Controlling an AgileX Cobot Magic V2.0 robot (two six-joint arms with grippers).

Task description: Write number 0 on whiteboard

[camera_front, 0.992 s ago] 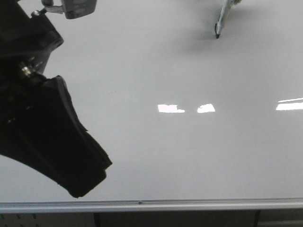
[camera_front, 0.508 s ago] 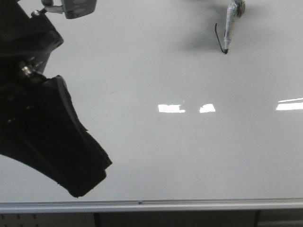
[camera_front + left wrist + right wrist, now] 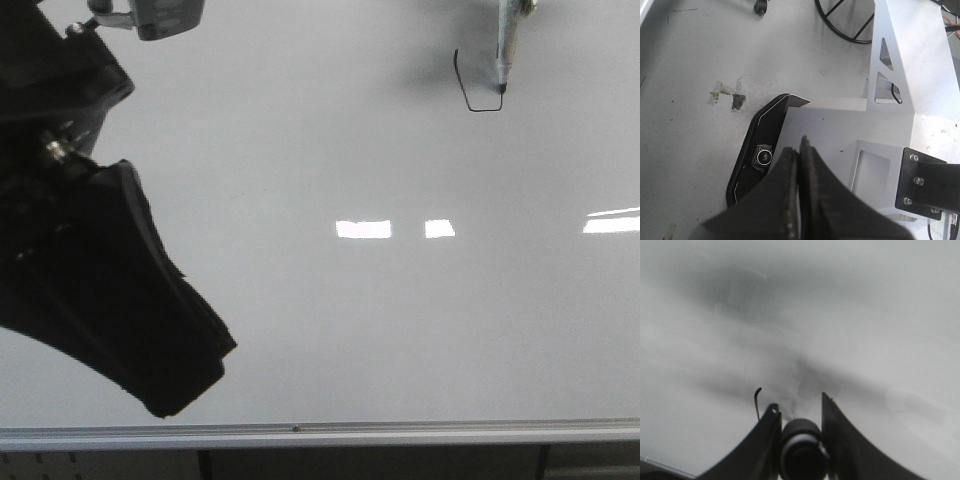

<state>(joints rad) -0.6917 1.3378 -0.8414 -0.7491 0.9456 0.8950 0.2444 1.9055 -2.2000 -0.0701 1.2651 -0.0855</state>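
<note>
Two black fingers (image 3: 840,440) of the right pincer (image 3: 800,442) curve up like smooth blades and clamp a round marker (image 3: 800,447) between them; its dark barrel with a pale band fills the gap, so this pincer is pinching the marker. Ahead of the pincer, the marker's tip meets the whiteboard (image 3: 350,330), which looks blurred and foggy grey in the right wrist view. Just beside the finger on the band's other side, a thin black stroke rises with a small hook at its end.

In the front view only the marker's pale, tapered lower end (image 3: 505,50) shows, with its dark tip touching the board at the end of the line. That line is the unfinished 0 (image 3: 470,90): one slanted side stroke and a short flat base stroke meeting at a sharp corner, thin and angular, tiny on the board. Further out, the board is glossy and pale grey, with bright rectangular reflections, and a silver metal rail (image 3: 400,434) runs along its near edge.

Well apart from all this, the left pincer (image 3: 799,165) has its matte black, wedge-shaped fingers pressed together with nothing between them. Beyond it lie a white angular metal frame (image 3: 900,65) and a scuffed grey floor (image 3: 690,140) with scraps of tape (image 3: 727,95).
</note>
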